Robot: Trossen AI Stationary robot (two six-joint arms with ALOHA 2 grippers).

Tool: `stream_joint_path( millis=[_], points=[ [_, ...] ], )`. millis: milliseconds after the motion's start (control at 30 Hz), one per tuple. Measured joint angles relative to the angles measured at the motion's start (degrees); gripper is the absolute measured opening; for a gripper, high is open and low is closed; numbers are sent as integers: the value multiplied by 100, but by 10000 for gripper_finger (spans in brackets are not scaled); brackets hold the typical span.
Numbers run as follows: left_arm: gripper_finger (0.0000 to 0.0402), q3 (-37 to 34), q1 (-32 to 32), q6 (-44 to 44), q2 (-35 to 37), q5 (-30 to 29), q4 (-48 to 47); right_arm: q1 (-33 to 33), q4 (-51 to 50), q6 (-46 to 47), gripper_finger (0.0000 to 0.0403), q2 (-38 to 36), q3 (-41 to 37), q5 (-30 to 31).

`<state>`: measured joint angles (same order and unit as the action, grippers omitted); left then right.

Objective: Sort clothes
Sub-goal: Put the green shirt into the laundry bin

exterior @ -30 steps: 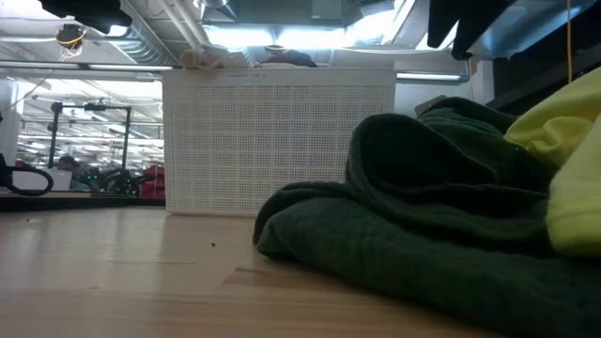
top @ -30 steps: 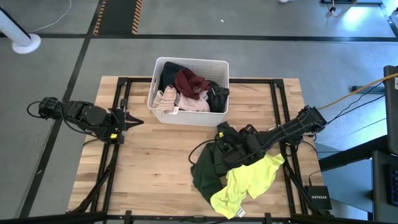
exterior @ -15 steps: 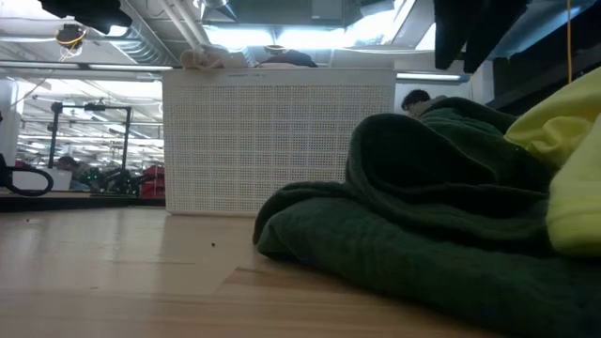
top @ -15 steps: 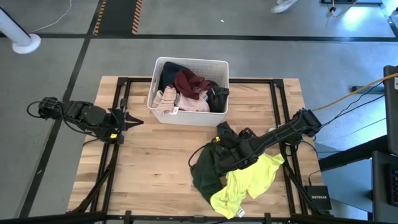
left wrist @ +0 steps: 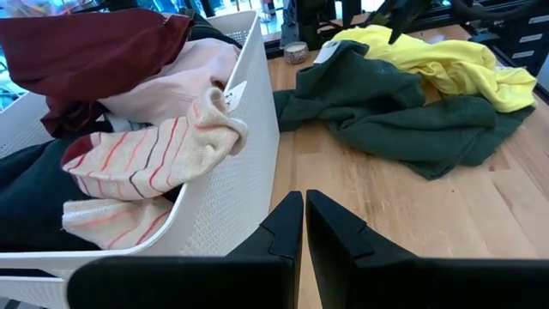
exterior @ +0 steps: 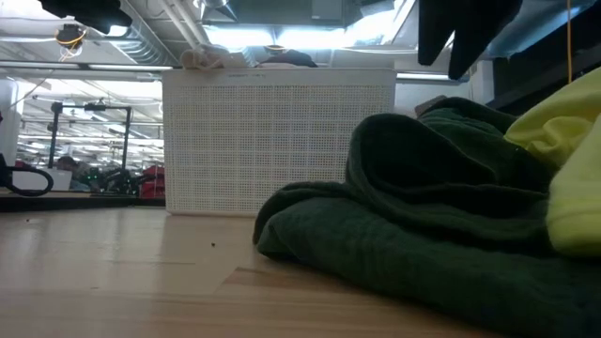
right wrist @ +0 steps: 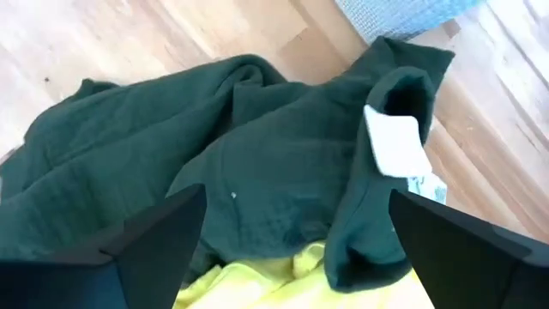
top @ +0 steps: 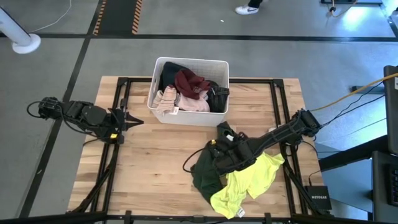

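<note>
Two arms work over a wooden table [top: 155, 162]. On the left, the left gripper [top: 127, 120] rests idle beside the white bin [top: 188, 118], fingers pressed together. The bin holds maroon, pale pink and dark clothes [top: 186, 87]. Right of centre, the dark green garment [top: 205, 171] and the neon yellow garment [top: 249, 180] lie overlapping on the table. The right gripper [top: 217, 149] has slid leftward over the past second and now hovers above the green garment, fingers spread wide, holding nothing. It looks lined up for a grasp; the table clothes remain unsorted.
</note>
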<state>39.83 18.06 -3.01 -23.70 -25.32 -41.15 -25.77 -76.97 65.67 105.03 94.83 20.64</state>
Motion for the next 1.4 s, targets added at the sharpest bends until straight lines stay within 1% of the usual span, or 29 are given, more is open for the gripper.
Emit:
stream_joint_path(
  millis=[167, 333, 467, 633, 867, 1033, 1100, 1167, 1267, 1400],
  points=[
    [13, 0, 0, 0, 0, 0, -1, 78, -310, 76, 378, 108, 2, 31],
    [13, 0, 2, -1, 0, 1, -1, 117, -361, 31, 368, 222, 2, 18],
    [13, 0, 0, 0, 0, 2, -2, 232, -337, -103, 354, 447, -2, -243],
    [13, 0, 2, 0, 0, 1, -2, 372, 115, -585, 337, 726, -2, -399],
    [13, 0, 2, 0, 0, 2, -7, 570, 645, -1054, 324, 1236, -4, -868],
    [13, 0, 0, 0, 0, 0, -13, 570, 1674, -1480, 323, 1554, -6, -1369],
    [13, 0, 1, 0, -2, 2, -19, 569, 2062, -1514, 323, 1601, -7, -1587],
    [13, 0, 1, 0, -2, 0, -15, 567, 2294, -1513, 323, 1605, -7, -1680],
    [13, 0, 1, 0, -2, 1, -11, 567, 2418, -1403, 323, 1605, -5, -1630],
    [13, 0, 2, 0, 0, 0, -7, 559, 2219, -1037, 323, 1671, -3, -1292]
  ],
)
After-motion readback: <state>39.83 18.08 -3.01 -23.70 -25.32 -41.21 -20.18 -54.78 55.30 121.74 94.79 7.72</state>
